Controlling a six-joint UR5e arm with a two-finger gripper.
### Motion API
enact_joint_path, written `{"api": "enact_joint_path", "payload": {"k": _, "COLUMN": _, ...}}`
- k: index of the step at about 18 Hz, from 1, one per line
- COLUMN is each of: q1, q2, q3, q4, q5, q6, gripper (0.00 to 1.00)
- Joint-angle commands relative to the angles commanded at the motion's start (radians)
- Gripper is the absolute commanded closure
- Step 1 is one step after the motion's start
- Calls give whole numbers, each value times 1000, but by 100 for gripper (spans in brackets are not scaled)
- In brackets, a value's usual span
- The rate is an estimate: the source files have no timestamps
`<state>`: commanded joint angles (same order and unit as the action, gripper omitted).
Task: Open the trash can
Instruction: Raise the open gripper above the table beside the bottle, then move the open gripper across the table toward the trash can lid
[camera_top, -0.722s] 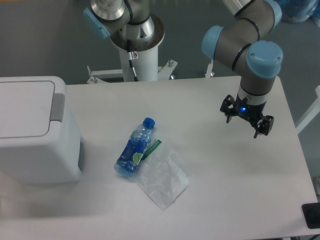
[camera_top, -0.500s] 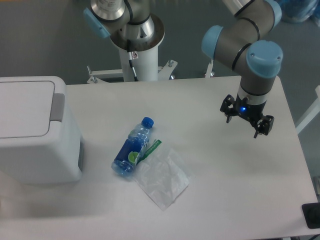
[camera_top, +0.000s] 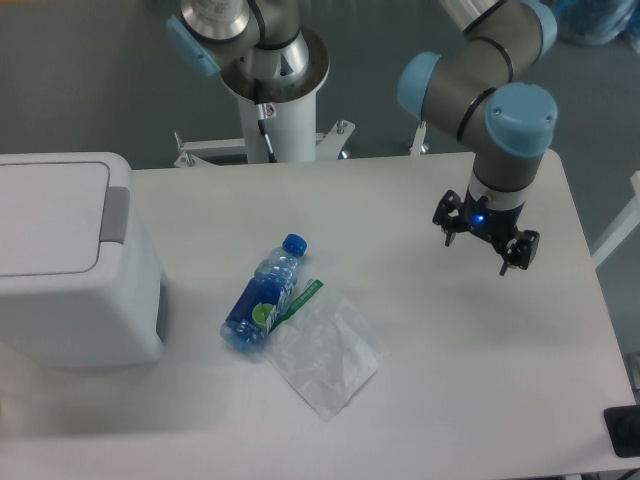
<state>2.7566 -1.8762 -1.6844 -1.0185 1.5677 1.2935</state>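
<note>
The trash can (camera_top: 70, 260) is a large white boxy bin at the left edge of the table, its flat lid panel down and a grey strip (camera_top: 116, 214) along the lid's right side. My gripper (camera_top: 482, 245) hangs over the right part of the table, far from the bin, fingers spread apart and holding nothing.
A blue plastic bottle (camera_top: 262, 295) lies on its side mid-table, with a crumpled clear plastic bag (camera_top: 325, 352) just right of it and below. My arm's white base (camera_top: 275, 95) stands behind the table. The table's right edge runs close to my gripper.
My gripper has barely moved. The bottle has rolled a little to the left.
</note>
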Motion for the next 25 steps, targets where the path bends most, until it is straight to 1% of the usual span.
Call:
{"api": "enact_joint_path", "payload": {"k": 2, "q1": -18, "q2": 17, "q3": -6, "q4": 0, "q5": -2, "q6": -109, "gripper": 0}}
{"api": "enact_joint_path", "payload": {"k": 5, "q1": -52, "q2": 20, "q3": 3, "q4": 1, "q5": -2, "q6": -132, "gripper": 0}}
{"api": "enact_joint_path", "payload": {"k": 6, "q1": -58, "q2": 20, "q3": 26, "q4": -8, "q5": -6, "q6": -132, "gripper": 0}}
{"api": "enact_joint_path", "payload": {"k": 8, "q1": -89, "q2": 22, "q3": 63, "q4": -60, "q5": -21, "q6": -140, "gripper": 0}}
{"api": "enact_joint_path", "payload": {"k": 10, "q1": -113, "q2": 38, "q3": 98, "q4": -115, "q5": -52, "q6": -209, "gripper": 0}}
{"api": "enact_joint_path", "payload": {"k": 12, "q1": -129, "q2": 61, "q3": 124, "q4": -173, "q5": -128, "q6": -298, "gripper": 0}}
{"api": "enact_joint_path", "payload": {"k": 16, "q1": -172, "q2": 107, "q3": 123, "q4": -178, "q5": -247, "q6": -430, "gripper": 0}}
{"api": "enact_joint_path", "payload": {"k": 18, "q1": -186, "q2": 135, "q3": 124, "q4": -183, "q5": -290, "q6": -474, "gripper": 0}}
{"api": "enact_joint_path", "payload": {"k": 19, "q1": -195, "q2": 144, "q3": 121, "q4": -186, "q5": -307, "q6": -523, "gripper": 0}}
{"api": "enact_joint_path", "payload": {"k": 21, "q1": -235, "q2": 163, "q3": 117, "q4": -198, "q5": -316, "q6": -615, "gripper": 0}}
{"api": "enact_joint_path", "payload": {"k": 23, "q1": -264, "q2": 169, "q3": 117, "q4": -218, "q5": -318, "q6": -672, "gripper": 0}}
{"api": "enact_joint_path", "payload": {"k": 25, "q1": -285, "q2": 181, "q3": 118, "q4": -219, "q5": -337, "q6": -726, "gripper": 0}}
